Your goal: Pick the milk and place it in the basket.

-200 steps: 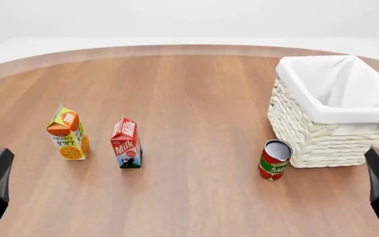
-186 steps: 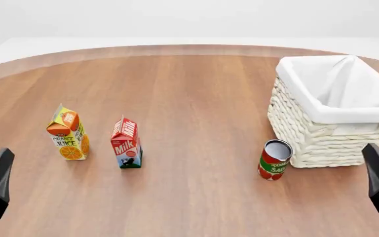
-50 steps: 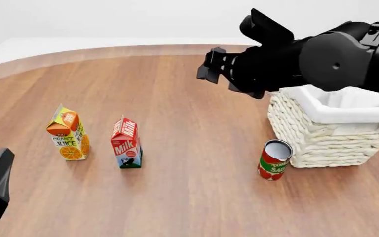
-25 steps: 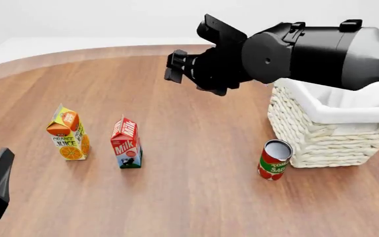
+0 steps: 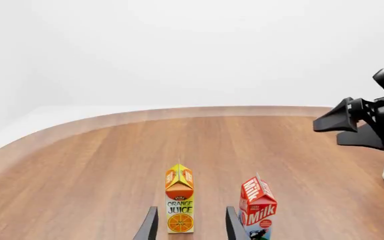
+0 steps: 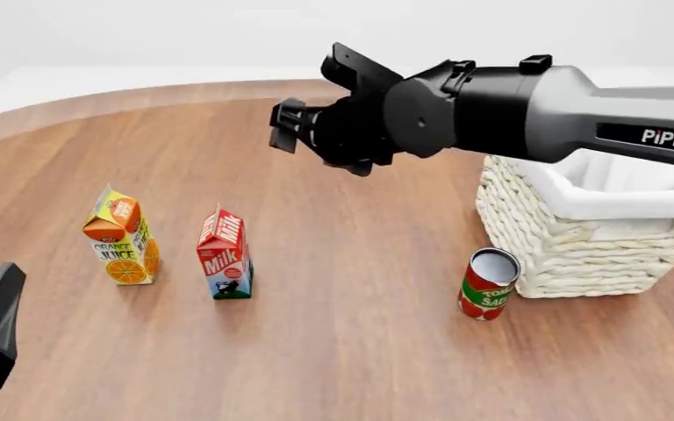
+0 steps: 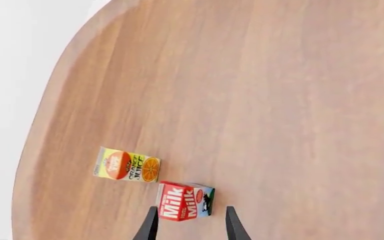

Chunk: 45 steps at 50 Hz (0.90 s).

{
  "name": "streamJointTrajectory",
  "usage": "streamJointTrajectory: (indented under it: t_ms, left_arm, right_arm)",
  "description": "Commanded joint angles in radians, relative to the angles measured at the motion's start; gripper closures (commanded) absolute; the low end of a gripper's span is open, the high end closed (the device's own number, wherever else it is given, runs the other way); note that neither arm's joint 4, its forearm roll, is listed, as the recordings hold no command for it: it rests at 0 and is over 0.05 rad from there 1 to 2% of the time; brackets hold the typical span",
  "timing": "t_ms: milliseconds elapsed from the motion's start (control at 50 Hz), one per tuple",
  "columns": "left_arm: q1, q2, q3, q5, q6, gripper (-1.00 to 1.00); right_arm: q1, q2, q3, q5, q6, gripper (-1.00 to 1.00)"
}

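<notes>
My right gripper (image 6: pixel 288 132) hangs above the table (image 6: pixel 349 289), well apart from everything, jaws parted and empty — through its camera the milk (image 7: pixel 184 201) lines up between the fingertips (image 7: pixel 149 226). My left gripper (image 5: pixel 188 227) sits low at the near edge, open too, holding nothing. The milk (image 6: pixel 225 255) stands upright, gable up, lettering toward me, just beside the juice (image 6: pixel 119 237) and well left of the can (image 6: pixel 488 284) and basket (image 6: pixel 583 232).

juice carton (image 6: pixel 119 237); tomato can (image 6: pixel 488 284); table (image 6: pixel 349 263)

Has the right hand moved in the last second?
Yes. The right hand has swung leftward, away from the basket, toward the space above the milk.
</notes>
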<state>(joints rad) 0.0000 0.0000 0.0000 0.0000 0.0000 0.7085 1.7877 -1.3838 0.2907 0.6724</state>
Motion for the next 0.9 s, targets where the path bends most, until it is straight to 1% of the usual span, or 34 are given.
streamJointTrajectory:
  t_ms: [20,420,900]
  left_arm:
    - [0.0,0.0,0.0,0.0,0.0,-1.0]
    - [0.0,0.0,0.0,0.0,0.0,-1.0]
    - [0.0,0.0,0.0,0.0,0.0,-1.0]
  right_arm:
    - [0.023,0.046,-0.011,-0.04,0.044,-1.0]
    - [0.064,0.141,-0.054,-0.074,0.097,-1.0]
    - [0.095,0.203,-0.079,-0.089,0.129,-1.0]
